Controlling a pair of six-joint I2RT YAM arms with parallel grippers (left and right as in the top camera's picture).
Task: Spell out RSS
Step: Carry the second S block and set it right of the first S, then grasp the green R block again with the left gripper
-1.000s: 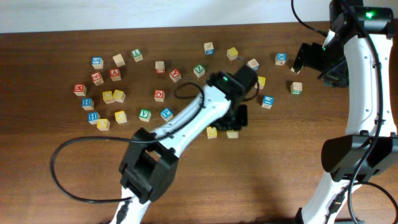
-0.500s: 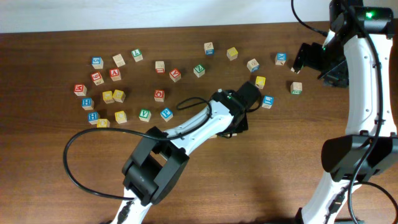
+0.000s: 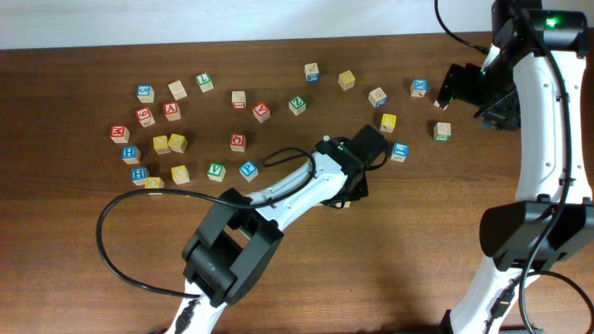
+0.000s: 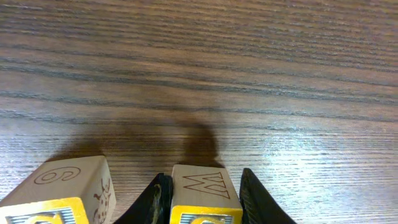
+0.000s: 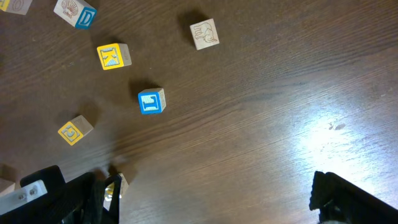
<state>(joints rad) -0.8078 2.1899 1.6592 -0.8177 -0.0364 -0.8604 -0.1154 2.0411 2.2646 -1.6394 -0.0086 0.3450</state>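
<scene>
Dark wood-grain table (image 4: 199, 62), yellow-faced cube (image 4: 203, 185)

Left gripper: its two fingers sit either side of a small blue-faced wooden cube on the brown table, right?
Not blue. The left wrist view shows the left gripper either side of a small yellow-faced wooden cube on the brown table.
</scene>
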